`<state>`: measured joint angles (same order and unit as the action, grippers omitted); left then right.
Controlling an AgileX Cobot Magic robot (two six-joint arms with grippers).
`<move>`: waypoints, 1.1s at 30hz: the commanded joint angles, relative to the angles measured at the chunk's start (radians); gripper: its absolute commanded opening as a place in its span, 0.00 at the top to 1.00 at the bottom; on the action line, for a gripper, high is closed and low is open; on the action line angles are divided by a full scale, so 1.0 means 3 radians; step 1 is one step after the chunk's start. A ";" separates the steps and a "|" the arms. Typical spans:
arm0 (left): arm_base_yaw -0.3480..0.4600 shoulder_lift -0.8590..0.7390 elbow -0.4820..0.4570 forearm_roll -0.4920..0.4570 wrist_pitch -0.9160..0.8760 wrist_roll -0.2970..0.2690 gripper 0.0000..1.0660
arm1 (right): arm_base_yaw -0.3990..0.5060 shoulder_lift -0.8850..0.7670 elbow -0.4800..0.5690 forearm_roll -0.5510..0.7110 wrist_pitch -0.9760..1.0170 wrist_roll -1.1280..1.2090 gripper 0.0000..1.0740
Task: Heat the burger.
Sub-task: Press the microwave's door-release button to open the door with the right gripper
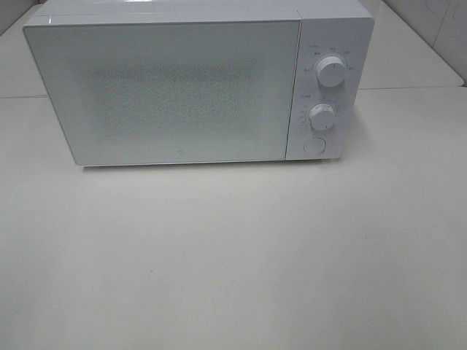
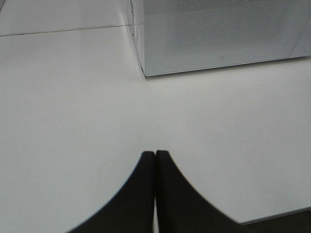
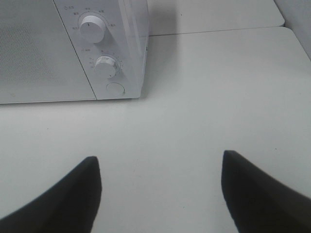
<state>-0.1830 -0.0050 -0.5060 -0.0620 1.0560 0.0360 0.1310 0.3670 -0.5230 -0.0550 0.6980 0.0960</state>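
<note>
With the white boxy microwave (image 1: 182,87) shut and no burger visible, we hold nothing, left gripper (image 2: 155,155) closed, right gripper (image 3: 159,156) spread wide, so progress is unclear.

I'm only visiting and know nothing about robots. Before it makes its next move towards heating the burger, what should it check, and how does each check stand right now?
1. Burger located: not ok, it shows in no view.
2. Burger inside the microwave: cannot tell, the frosted door hides the inside.
3. Door shut: ok.
4. Right gripper open and empty: ok.
5. Left gripper empty: ok, shut on nothing.
6. Top knob setting: cannot tell, the marks are too small to read.
</note>
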 commanded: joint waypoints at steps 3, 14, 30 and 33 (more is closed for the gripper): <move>0.0003 -0.0067 0.0007 -0.0023 -0.0050 0.0000 1.00 | -0.0017 0.0527 0.0030 -0.0013 -0.0467 -0.0040 0.38; 0.0003 -0.0067 0.0007 -0.0023 -0.0050 0.0000 1.00 | -0.0017 0.1567 0.0030 -0.0013 -0.1297 -0.0040 0.50; 0.0003 -0.0067 0.0007 -0.0023 -0.0050 0.0000 1.00 | -0.0017 0.2857 0.0030 -0.0003 -0.2693 -0.0037 0.97; 0.0003 -0.0067 0.0007 -0.0023 -0.0050 0.0000 1.00 | -0.0017 0.3060 0.0030 -0.0017 -0.2987 -0.0037 1.00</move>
<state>-0.1830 -0.0050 -0.5060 -0.0620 1.0550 0.0360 0.1310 1.2850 -0.5150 -0.0540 -0.1680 0.0970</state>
